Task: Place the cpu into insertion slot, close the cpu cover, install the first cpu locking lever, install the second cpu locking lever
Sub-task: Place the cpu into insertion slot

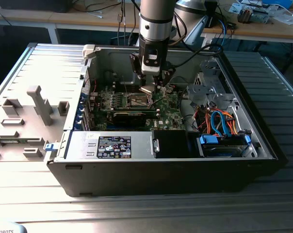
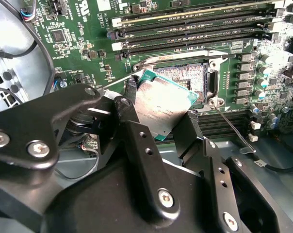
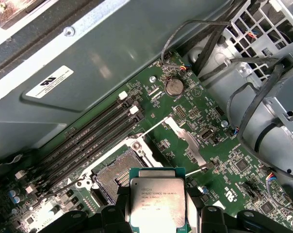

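ext view: pincer (image 1: 153,86) hangs inside the pc case (image 1: 263,145), clenched on the cpu (image 1: 147,89). second wrist view: cpu is tilted just above the insertion slot (image 2: 185,73), not seated. first wrist view: cpu cover (image 3: 187,143) is flipped open. looks like all 4 steps are left.

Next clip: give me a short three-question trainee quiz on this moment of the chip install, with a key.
1. Pick one. The gripper is: A open and empty; B shut on the chip; C shut with nothing held.
2. Fill in: the cover beside the socket is ____ (open or closed).
3. True or false: the chip already lies in the socket.
Key: 1 B; 2 open; 3 false.
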You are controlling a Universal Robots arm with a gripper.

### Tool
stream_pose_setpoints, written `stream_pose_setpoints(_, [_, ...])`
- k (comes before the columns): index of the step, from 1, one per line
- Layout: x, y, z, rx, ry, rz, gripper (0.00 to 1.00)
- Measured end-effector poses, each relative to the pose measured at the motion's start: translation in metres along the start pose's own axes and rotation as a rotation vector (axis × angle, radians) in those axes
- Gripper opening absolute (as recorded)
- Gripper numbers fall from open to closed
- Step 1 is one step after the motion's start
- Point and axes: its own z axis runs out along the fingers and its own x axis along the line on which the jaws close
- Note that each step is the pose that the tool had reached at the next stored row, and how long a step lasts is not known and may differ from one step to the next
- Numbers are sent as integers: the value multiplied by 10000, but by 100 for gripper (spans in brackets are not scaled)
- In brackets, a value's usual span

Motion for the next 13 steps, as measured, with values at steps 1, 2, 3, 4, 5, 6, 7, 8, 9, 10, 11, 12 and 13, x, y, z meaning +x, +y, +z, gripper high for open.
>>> stream_pose_setpoints(1, [0, 0, 0, 1, -1, 8, 54])
stream_pose_setpoints(2, [0, 0, 0, 1, -1, 16, 54])
stream_pose_setpoints(3, [0, 0, 0, 1, -2, 21, 54])
stream_pose_setpoints(4, [0, 0, 0, 2, -2, 31, 54])
stream_pose_setpoints(5, [0, 0, 0, 2, -3, 39, 54])
stream_pose_setpoints(6, [0, 0, 0, 3, -3, 46, 54])
stream_pose_setpoints(7, [0, 0, 0, 3, -4, 57, 54])
stream_pose_setpoints(8, [0, 0, 0, 4, -4, 64, 54])
stream_pose_setpoints(9, [0, 0, 0, 4, -5, 71, 54])
stream_pose_setpoints(10, [0, 0, 0, 4, -6, 81, 54])
stream_pose_setpoints(11, [0, 0, 0, 5, -6, 88, 54])
stream_pose_setpoints(12, [0, 0, 0, 5, -7, 95, 54])
stream_pose_setpoints(13, [0, 0, 0, 6, -8, 101, 54])
